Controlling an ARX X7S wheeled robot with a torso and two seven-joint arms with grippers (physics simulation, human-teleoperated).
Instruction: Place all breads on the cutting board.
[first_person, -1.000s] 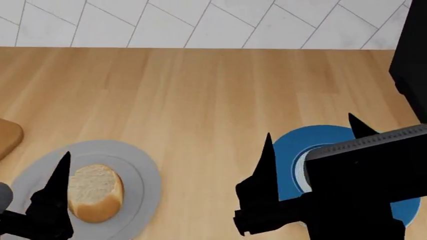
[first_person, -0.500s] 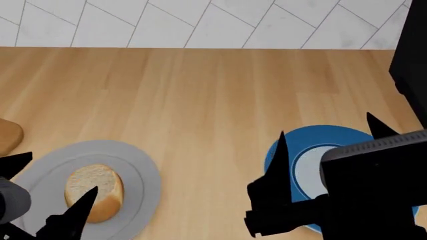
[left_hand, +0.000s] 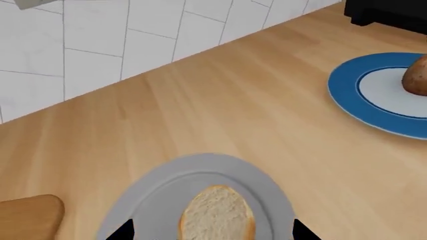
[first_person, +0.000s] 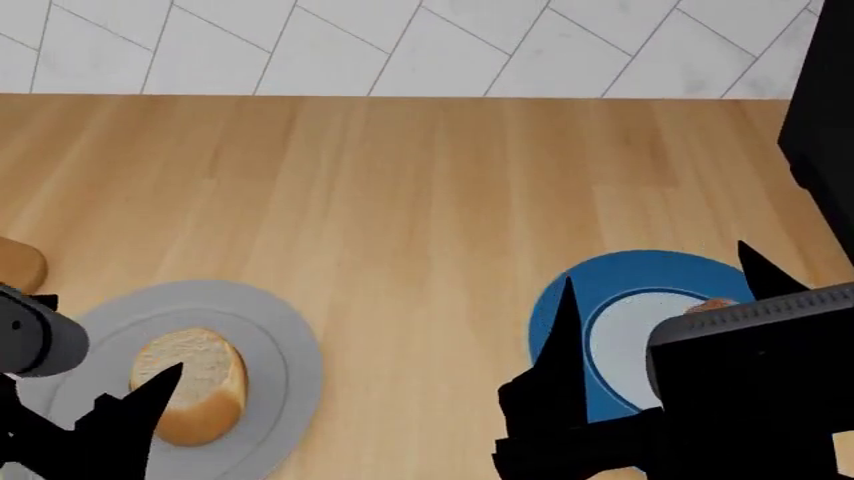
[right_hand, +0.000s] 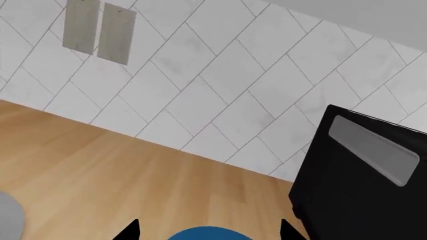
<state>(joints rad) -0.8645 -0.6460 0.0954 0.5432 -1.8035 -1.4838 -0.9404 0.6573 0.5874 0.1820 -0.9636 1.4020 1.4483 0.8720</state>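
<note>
The golden-crusted bread lies on a grey plate, pale crumb face up; it also shows in the left wrist view. My left gripper is open and hangs over that plate, with the bread lying between its fingertips. The darker bread sits on the blue-rimmed plate; in the head view only its top shows behind my right arm. My right gripper is open and empty above the blue-rimmed plate. A corner of the cutting board shows at the far left, also in the left wrist view.
A black appliance stands at the counter's right end, also seen in the head view. A white tiled wall runs along the back. In the right wrist view the blue-rimmed plate's edge lies between my fingertips.
My left gripper has turned and dropped around the golden bread, and more of its grey arm has come into view. My right gripper has shifted right, uncovering more of the blue-rimmed plate and the darker bread's top.
</note>
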